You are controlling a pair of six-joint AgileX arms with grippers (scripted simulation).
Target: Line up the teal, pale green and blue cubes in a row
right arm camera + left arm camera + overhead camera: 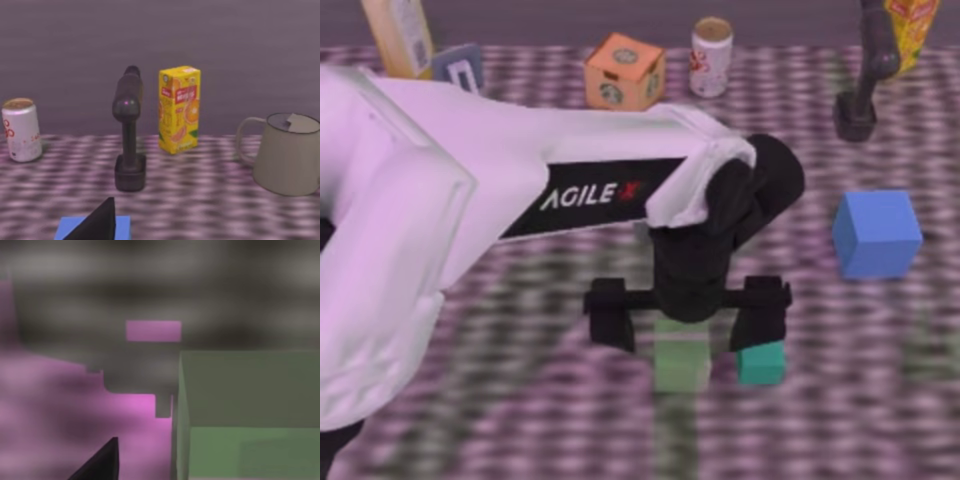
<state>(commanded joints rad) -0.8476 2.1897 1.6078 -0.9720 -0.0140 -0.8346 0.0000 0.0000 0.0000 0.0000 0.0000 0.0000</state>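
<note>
1. Pale green cube (pixel 682 362) sits on the table (pixel 520 420) near the front middle, directly under the left gripper (pixel 686 318), whose two black fingers (pixel 611 315) are spread wide, one on each side of the cube and clear of its side faces.
2. The teal cube (pixel 761 362) lies just to the right of the pale green one, with a narrow strip of table between them; the gripper's right-hand finger hangs just above the teal cube's back edge.
3. The blue cube (pixel 876 233) stands well apart, farther back and toward the right side of the table, with open cloth all around it.
4. In the left wrist view the pale green cube (pixel 247 415) fills one side, its top edge and near corner sharply outlined, and one dark fingertip (pixel 100 462) shows beside it without touching.
5. The right gripper is out of the top view; I cannot tell its finger spread, as only one dark fingertip (pixel 97 222) shows above the blue cube (pixel 92 227).
6. Along the back edge stand an orange box (pixel 625 72), a can (pixel 710 57), a dark drill (pixel 129 145), a juice carton (pixel 179 109) and a mug (pixel 287 152), all well clear of the cubes.
</note>
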